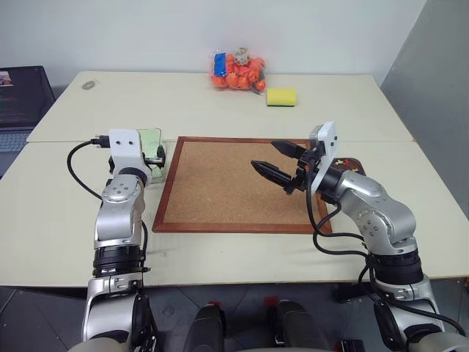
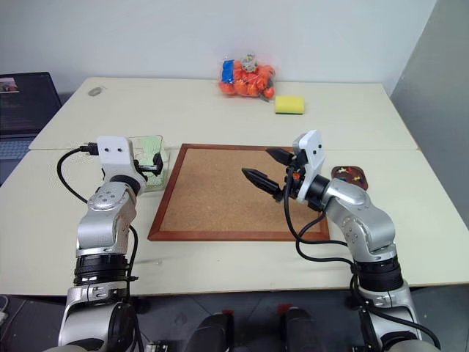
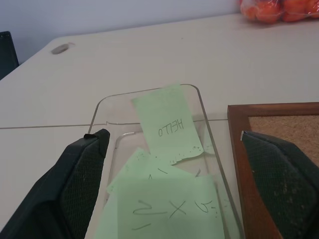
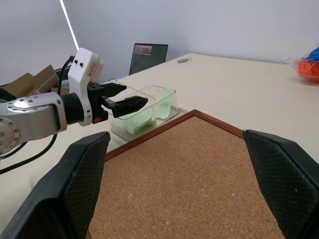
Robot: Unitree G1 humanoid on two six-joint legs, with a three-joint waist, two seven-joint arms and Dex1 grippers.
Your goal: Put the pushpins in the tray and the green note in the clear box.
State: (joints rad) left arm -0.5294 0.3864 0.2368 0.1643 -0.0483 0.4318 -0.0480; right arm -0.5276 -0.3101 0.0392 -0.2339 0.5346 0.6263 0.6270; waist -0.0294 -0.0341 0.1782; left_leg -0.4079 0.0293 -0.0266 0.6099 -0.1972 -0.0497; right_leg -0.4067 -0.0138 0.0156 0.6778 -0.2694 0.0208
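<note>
I am holding the left gripper (image 4: 124,97) over the clear box (image 3: 207,134), its two fingers spread apart and gripping nothing. The green note (image 3: 168,124) marked HELLO is leaning against the far wall inside the box, with more green sheets lying flat under it, so I am reading this step as finishing a release. To do it well I am thinking of lifting the left arm straight up and back toward me, keeping the fingers wide so neither pad catches a wall or drags a sheet out over the rim.

The right gripper (image 1: 282,163) is hovering over the right half of the corkboard (image 2: 220,202), jaws wide apart and empty, well apart from the box at the board's left edge. The tray (image 2: 350,174) is sitting just right of the board, partly hidden behind the right wrist. Small bright specks are showing in it, which may be pushpins, though I cannot tell for sure at this distance. I am seeing no pins on the cork surface. The near end of the box is cut off in the left wrist view.
</note>
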